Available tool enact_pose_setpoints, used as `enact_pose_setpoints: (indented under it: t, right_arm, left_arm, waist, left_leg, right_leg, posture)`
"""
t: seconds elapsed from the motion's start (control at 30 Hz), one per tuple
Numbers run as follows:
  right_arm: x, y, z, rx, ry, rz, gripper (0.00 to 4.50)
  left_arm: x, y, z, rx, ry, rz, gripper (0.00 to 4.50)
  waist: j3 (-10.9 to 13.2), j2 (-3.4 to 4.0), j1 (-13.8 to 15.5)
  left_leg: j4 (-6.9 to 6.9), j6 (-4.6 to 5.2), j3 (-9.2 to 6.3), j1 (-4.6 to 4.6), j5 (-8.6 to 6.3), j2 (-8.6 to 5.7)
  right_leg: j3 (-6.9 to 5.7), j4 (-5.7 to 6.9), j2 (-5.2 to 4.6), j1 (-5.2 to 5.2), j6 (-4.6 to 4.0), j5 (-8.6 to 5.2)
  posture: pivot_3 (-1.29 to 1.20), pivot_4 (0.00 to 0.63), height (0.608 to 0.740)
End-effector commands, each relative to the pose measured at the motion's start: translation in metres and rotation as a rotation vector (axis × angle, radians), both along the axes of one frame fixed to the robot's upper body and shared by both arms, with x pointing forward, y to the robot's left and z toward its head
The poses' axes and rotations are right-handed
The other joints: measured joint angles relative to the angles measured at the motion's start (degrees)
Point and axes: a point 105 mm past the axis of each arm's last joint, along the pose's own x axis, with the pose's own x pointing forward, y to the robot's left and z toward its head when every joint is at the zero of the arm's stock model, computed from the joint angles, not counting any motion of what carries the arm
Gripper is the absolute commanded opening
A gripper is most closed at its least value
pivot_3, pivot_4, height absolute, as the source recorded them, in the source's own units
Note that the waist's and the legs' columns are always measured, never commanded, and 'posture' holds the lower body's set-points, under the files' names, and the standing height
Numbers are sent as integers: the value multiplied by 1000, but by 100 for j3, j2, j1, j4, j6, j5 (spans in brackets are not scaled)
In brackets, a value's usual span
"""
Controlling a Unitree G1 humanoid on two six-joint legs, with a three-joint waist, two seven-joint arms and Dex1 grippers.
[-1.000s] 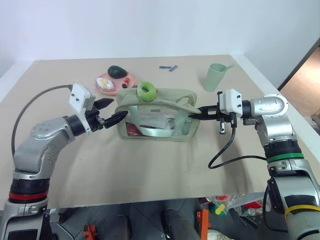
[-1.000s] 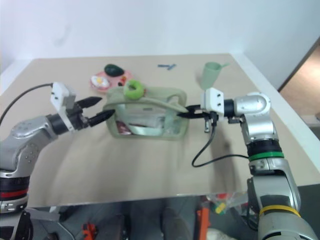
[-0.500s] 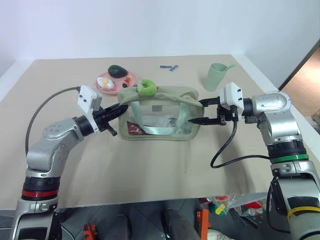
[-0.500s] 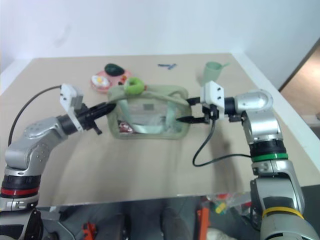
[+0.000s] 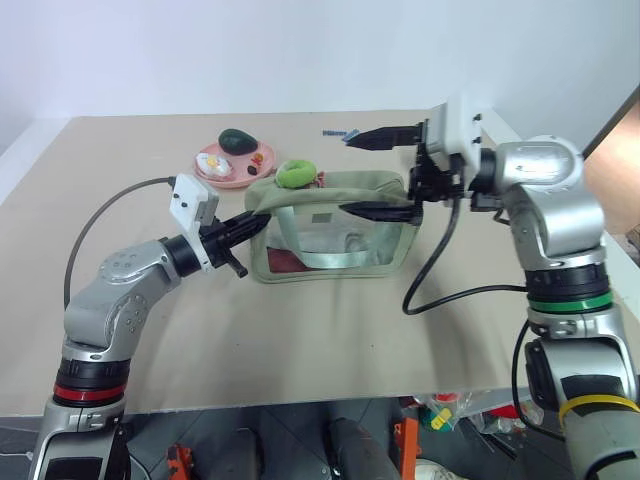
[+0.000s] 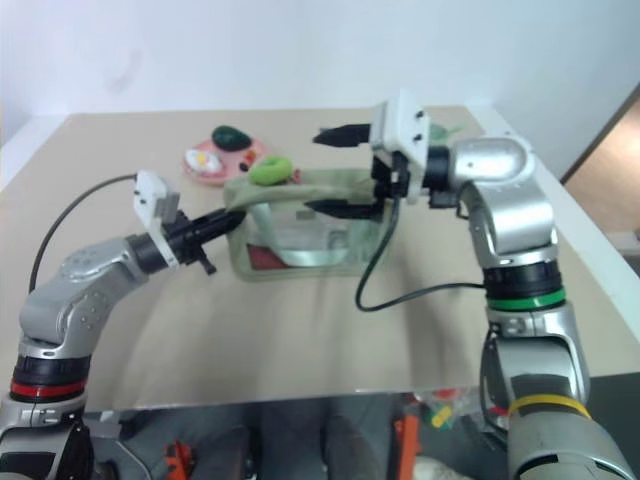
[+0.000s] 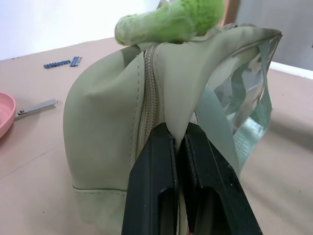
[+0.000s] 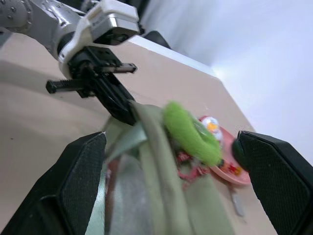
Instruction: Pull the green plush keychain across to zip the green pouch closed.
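The green pouch (image 5: 330, 228) stands mid-table, boxy sage fabric with clear sides and a strap. The green plush keychain (image 5: 295, 173) lies on top of it near its left end, lime and fuzzy. My left gripper (image 5: 250, 222) is shut on a fold of fabric at the pouch's left end; in the left wrist view its fingers (image 7: 156, 161) pinch the cloth just beside the zipper. My right gripper (image 5: 376, 172) hangs open and wide over the pouch's right part, pointing left toward the keychain (image 8: 188, 132), which lies ahead of its spread fingers (image 8: 83, 186), untouched.
Behind the pouch on the left sit a pink plate (image 5: 222, 172) of toy food and a dark avocado toy (image 5: 237, 140). A small blue item (image 5: 338, 132) lies at the back. A pale green cup (image 6: 442, 130) peeks behind my right wrist. A black cable (image 5: 440, 285) droops onto the table.
The left gripper has closed on the pouch's left end. The right gripper let go of the right end, opened wide, and rose up and leftward over the pouch.
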Motion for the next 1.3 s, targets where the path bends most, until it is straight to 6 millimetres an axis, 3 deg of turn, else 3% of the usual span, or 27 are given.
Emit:
enact_pose_setpoints:
  t: [0.03, 0.33, 0.8, 0.83, 1.17, 1.3]
  right_arm:
    - [-1, 23, 17, 8, -96, 46, 4463]
    - [32, 59, 26, 86, -18, 34, 4463]
    - [42, 52, -12, 7, 94, 9, 4463]
    - [42, 51, -13, 7, 104, 3, 3926]
    - [37, 49, -12, 60, 186, 22, 627]
    - [35, 47, -12, 68, 205, 33, 627]
  left_arm:
    - [-7, -7, 14, -13, -56, -27, 0]
    - [-12, -8, 4, -12, -27, -32, 0]
    - [-10, -8, 2, -22, -38, -6, 0]
    - [-9, -8, 3, -21, -41, -2, 0]
    - [-8, -10, 4, -11, -50, -4, 0]
    - [-9, -11, 4, -5, -50, -7, 0]
  waist:
    - [0, 0, -2]
    - [0, 0, 25]
    - [0, 0, 24]
    - [0, 0, 24]
    - [0, 0, 22]
    - [0, 0, 22]
  left_leg:
    - [1, 0, 1, 0, 0, 0]
    - [0, 0, -5, -8, 0, 0]
    - [-2, 0, -10, -8, 0, 0]
    - [-1, 0, -11, -8, 0, 0]
    - [-1, 0, -14, -8, 0, 0]
    - [-1, 0, -14, -8, 0, 0]
  right_leg:
    - [0, 0, 0, -1, 0, 1]
    - [-9, -2, -3, 0, -3, 0]
    - [-14, -2, -2, 0, -4, 0]
    - [-15, -2, -2, 1, -4, 0]
    - [-16, -2, -2, 1, -4, 0]
    - [-16, -2, -2, 2, -4, 0]
  posture:
    - [0, 150, 740]
    - [0, 150, 740]
    - [0, 150, 740]
    - [0, 150, 740]
    - [0, 150, 740]
    - [0, 150, 740]
